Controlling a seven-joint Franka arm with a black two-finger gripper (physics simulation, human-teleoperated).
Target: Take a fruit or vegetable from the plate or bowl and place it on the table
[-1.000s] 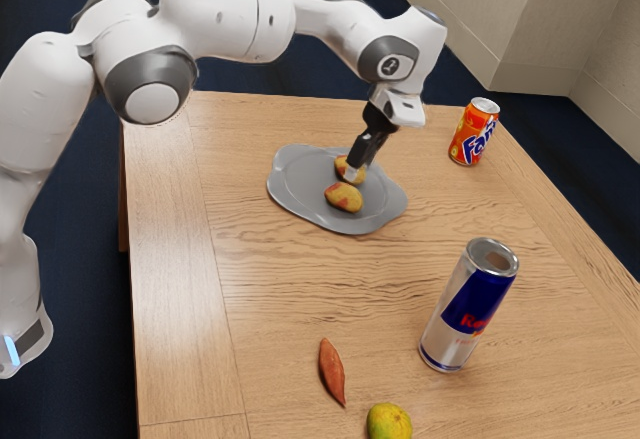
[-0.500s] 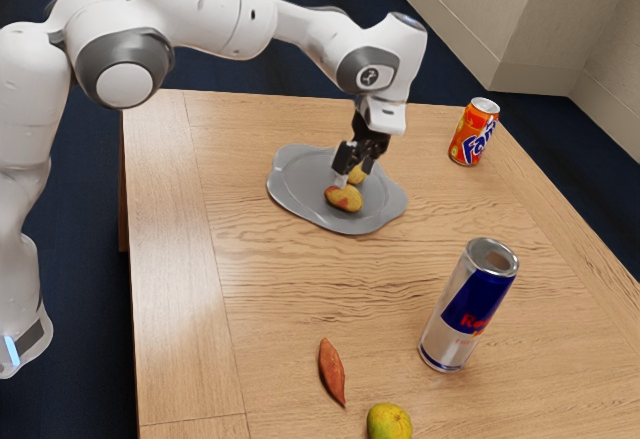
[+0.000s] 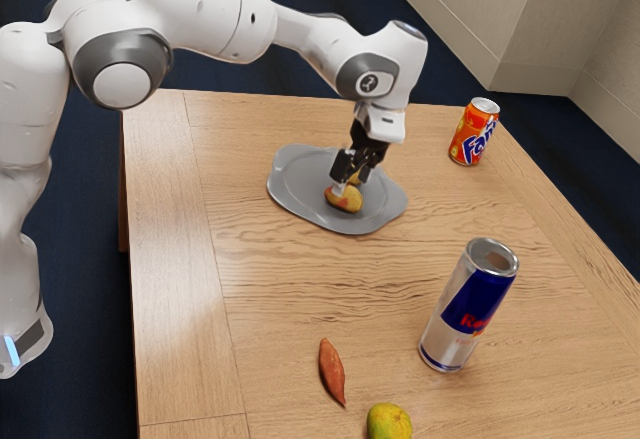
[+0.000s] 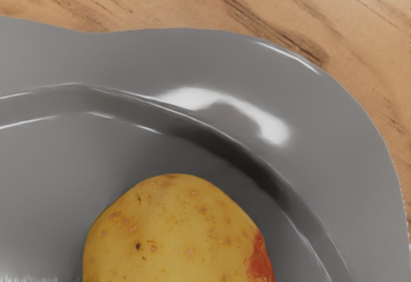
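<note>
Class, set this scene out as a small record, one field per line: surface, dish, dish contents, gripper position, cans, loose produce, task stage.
Surface: wooden table
Dish: gray plate
Dish contents: nearer yellow-and-red piece; second piece, partly hidden
Gripper position: gripper low over the plate, at the nearer piece
Cans: orange can, blue-and-silver can; both upright
Loose produce: reddish pointed piece, green-yellow fruit
Task stage: both plate pieces not yet moved to table
</note>
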